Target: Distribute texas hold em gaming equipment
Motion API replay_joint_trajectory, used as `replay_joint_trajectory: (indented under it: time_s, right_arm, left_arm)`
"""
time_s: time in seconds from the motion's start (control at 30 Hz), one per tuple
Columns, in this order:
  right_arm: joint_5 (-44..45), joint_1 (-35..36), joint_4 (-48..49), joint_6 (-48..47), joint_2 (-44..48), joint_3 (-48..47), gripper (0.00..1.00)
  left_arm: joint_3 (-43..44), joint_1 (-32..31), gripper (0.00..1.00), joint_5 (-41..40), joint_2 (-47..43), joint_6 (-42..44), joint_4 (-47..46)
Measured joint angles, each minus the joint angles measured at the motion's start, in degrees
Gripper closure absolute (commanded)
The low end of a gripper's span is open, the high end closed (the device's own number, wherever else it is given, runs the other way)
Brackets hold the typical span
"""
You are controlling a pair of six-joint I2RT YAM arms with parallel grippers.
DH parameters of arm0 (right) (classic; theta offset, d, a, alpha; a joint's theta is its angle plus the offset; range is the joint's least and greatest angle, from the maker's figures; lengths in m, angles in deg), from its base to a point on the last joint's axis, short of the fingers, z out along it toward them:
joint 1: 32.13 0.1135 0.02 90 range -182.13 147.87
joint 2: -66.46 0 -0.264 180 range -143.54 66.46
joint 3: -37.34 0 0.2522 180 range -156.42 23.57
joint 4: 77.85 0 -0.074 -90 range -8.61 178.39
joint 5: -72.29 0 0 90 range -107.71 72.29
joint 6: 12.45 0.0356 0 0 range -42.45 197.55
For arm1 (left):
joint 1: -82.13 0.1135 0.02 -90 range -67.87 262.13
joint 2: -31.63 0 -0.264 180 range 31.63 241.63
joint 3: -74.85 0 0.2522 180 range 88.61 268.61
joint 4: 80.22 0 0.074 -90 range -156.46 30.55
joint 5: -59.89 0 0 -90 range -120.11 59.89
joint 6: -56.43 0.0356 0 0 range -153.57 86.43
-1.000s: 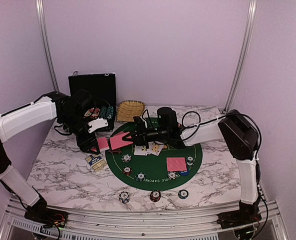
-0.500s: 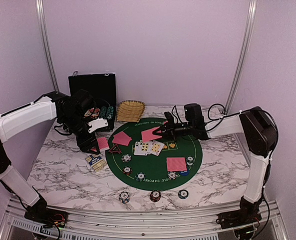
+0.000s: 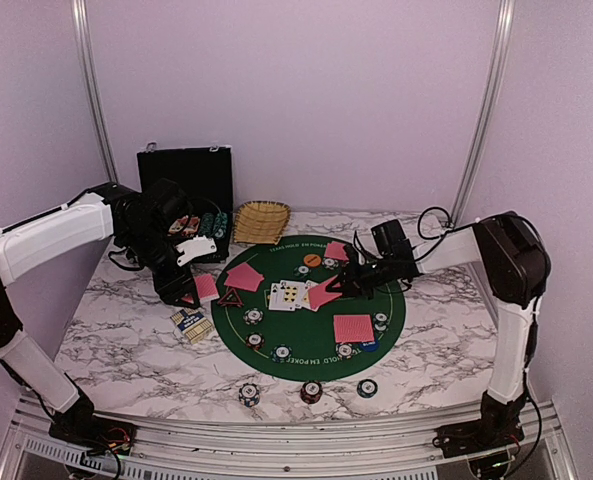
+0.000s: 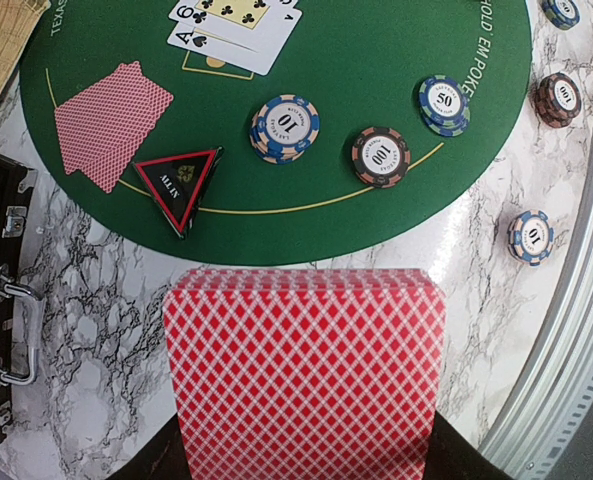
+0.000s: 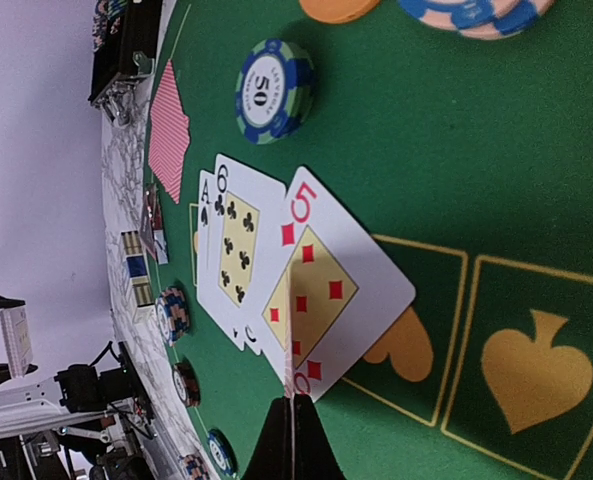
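The right gripper (image 5: 293,435) is pinched shut on the near edge of a pink-backed playing card. The card stands tilted ahead of the tips, its thin edge towards the wrist camera and its pink back towards the overhead one. Whether its far corner touches the felt I cannot tell.

Just past the tips on one side lie a six of clubs (image 5: 238,240) and, tucked under it, an ace of spades (image 5: 205,212). Both are flat and face up on the round green felt mat (image 5: 456,170). On the other side are gold-outlined printed boxes, one holding a gold spade (image 5: 536,372). Farther ahead stands a blue-and-green striped round chip marked 50 (image 5: 273,90).

The step looks like laying this card face down by the face-up row. Done well, the pink back stays up. The card then settles flat beside the six without covering its index, and the jaws part only once the felt carries it. Backing out along the card's plane should avoid dragging the neighbours.

Well apart, at the mat's opposite rim, the left gripper (image 3: 184,292) is clamped on a deck of red-lattice-backed cards (image 4: 306,370). A black-and-red triangular ALL IN marker (image 4: 181,185) lies just ahead of that deck.
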Motion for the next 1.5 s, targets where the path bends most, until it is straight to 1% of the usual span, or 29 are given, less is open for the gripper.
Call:
replay_joint_trajectory:
  time_s: [0.2, 0.3, 0.37, 0.5, 0.63, 0.9, 1.0, 1.1, 1.17, 1.3, 1.4, 1.5]
  right_arm:
    - [2.7, 0.0, -3.3, -3.5, -2.1, -1.8, 1.0]
    - [4.0, 0.0, -5.0, -4.9, -2.6, -2.1, 0.96]
    - [5.2, 0.0, -6.4, -6.1, -2.6, -2.4, 0.91]
    - [6.6, 0.0, -8.7, -8.1, -2.6, -3.4, 0.75]
    - [6.8, 0.2, -10.0, -9.8, -2.6, -4.7, 0.63]
    - [9.4, 0.3, -13.6, -12.3, -2.6, -7.1, 0.55]
    - [12.2, 0.3, -16.0, -13.6, -2.5, -8.7, 0.48]
    - [15.5, 0.3, -18.3, -14.9, -2.4, -10.4, 0.34]
    - [18.2, 0.3, -19.6, -15.6, -1.8, -11.1, 0.28]
    - [21.3, 0.3, -20.6, -15.7, 0.6, -10.5, 0.21]
    - [20.3, 0.5, -19.5, -13.7, 4.0, -8.8, 0.16]
    - [18.0, 2.3, -16.9, -10.7, 7.1, -8.1, 0.11]
  left_arm:
    - [0.0, 0.0, 1.0, 0.0, 0.0, 0.0, 0.0]
    - [0.0, 0.0, 1.0, 0.0, 0.0, 0.0, 0.0]
    - [0.0, 0.0, 1.0, 0.0, 0.0, 0.0, 0.0]
    - [0.0, 0.0, 1.0, 0.0, 0.0, 0.0, 0.0]
    - [0.0, 0.0, 1.0, 0.1, 0.0, 0.0, 0.0]
    - [0.0, 0.0, 1.0, 0.2, 0.0, 0.0, 0.0]
    - [0.0, 0.0, 1.0, 0.3, 0.0, 0.0, 0.0]
    - [0.0, 0.0, 1.0, 0.3, 0.0, 0.0, 0.0]
    - [0.0, 0.0, 1.0, 0.3, 0.0, 0.0, 0.0]
    - [0.0, 0.0, 1.0, 0.5, 0.0, 0.0, 0.0]
    - [0.0, 0.0, 1.0, 0.5, 0.0, 0.0, 0.0]
    - [0.0, 0.0, 1.0, 0.6, 0.0, 0.0, 0.0]
